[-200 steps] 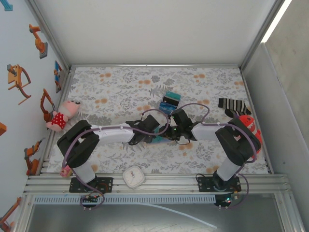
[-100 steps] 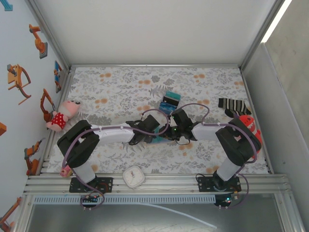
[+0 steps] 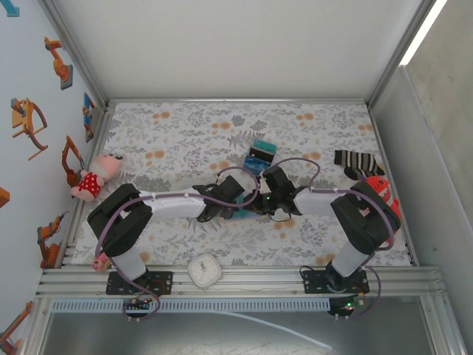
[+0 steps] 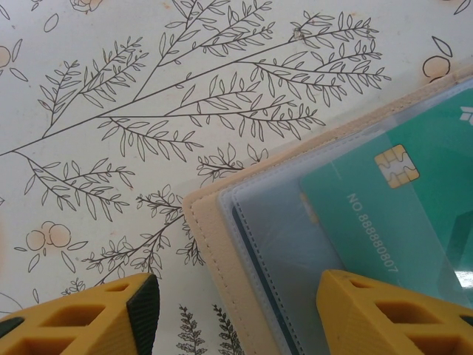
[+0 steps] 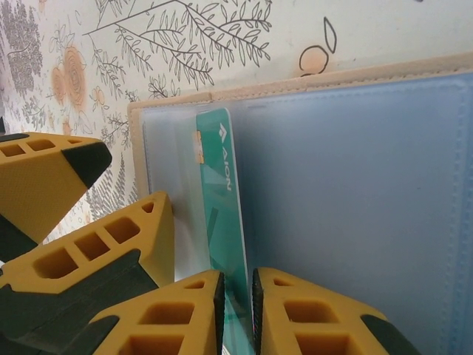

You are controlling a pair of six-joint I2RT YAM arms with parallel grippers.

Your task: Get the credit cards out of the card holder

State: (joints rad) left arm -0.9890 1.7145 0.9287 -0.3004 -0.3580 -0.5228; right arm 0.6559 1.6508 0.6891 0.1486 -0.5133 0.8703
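Observation:
The card holder (image 4: 214,244) lies open on the flowered cloth, tan outside, with clear blue-grey sleeves (image 5: 355,207). A teal credit card (image 4: 399,207) with a gold chip sticks out of a sleeve. My left gripper (image 4: 238,296) is open and straddles the holder's near corner: one finger over the cloth, the other over the sleeve. My right gripper (image 5: 236,285) is still slightly open around the teal credit card's (image 5: 222,192) edge. The left fingers (image 5: 140,237) rest beside it. From above, the two grippers (image 3: 225,198) (image 3: 257,201) meet mid-table over the holder (image 3: 242,214).
A teal, blue and black block (image 3: 259,155) sits just behind the grippers. A pink plush doll (image 3: 96,176) lies at the left wall. A striped sock (image 3: 357,163) and a red-orange toy (image 3: 384,196) lie at the right. A white clock (image 3: 205,271) rests on the front rail.
My right jaws have drawn slightly closer on the teal card. Both arms stay where they were.

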